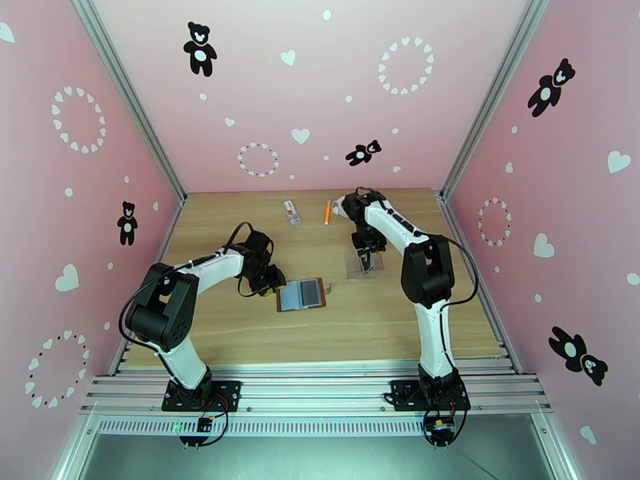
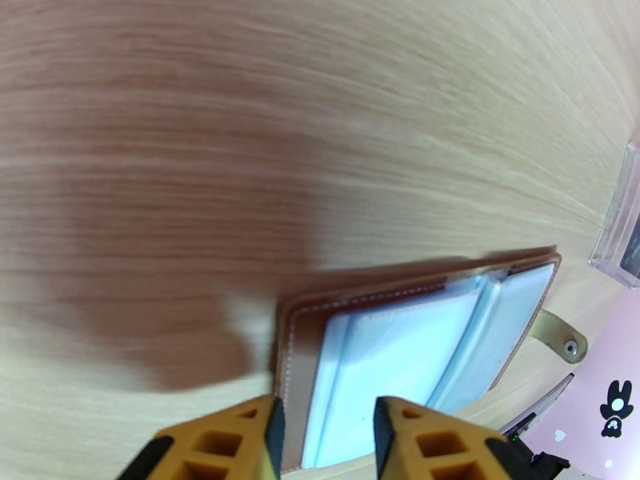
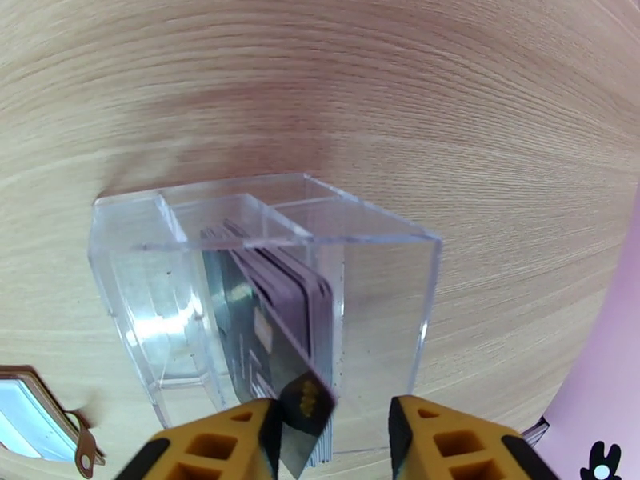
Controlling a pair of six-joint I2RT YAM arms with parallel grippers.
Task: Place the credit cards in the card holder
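Pick-up step. Right end effector, fingers apart, is straddling a tilted one of the credit cards standing in the clear stand. Left end effector, apart too, is poised at the edge of the open card holder. Next: pinching, then lifting one card only.

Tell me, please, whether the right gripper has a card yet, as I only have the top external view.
Observer: Not gripped yet: one dark card stands inside the right gripper, against one finger, with a gap to the other.
Operator: Are more cards left?
Observer: Yes, several cards stand on edge in the clear box.
Operator: And the left side?
Observer: The left gripper has its fingers apart over the card holder edge.
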